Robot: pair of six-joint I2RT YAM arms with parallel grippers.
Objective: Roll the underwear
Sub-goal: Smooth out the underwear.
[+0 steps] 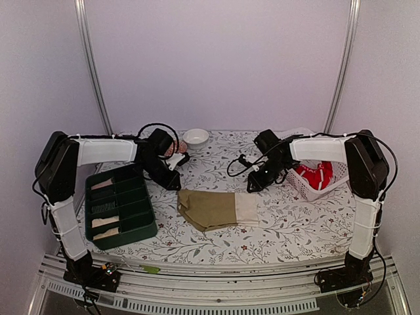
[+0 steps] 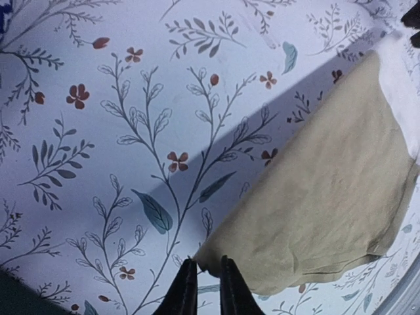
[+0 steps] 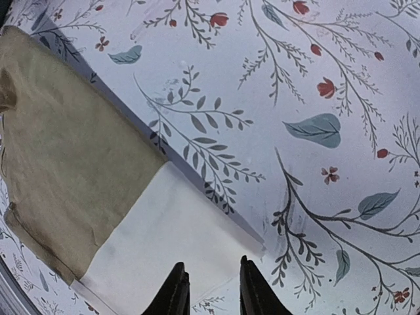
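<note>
The khaki-tan underwear (image 1: 210,209) lies flat on the flowered tablecloth, its cream waistband (image 1: 247,210) to the right. My left gripper (image 1: 172,184) hovers at its left corner. In the left wrist view the fingers (image 2: 186,289) stand a narrow gap apart, with the cloth's corner (image 2: 210,259) right at their tips and the khaki cloth (image 2: 328,184) beyond. My right gripper (image 1: 253,187) is open at the waistband's far right corner. In the right wrist view it (image 3: 210,282) is over the cream band (image 3: 177,243). Red underwear (image 1: 315,176) lies in a white basket (image 1: 331,190).
A dark green divided tray (image 1: 147,203) at the left holds cream and tan rolls (image 1: 105,223). A white bowl (image 1: 195,136) stands at the back. The basket stands at the right edge behind the right arm.
</note>
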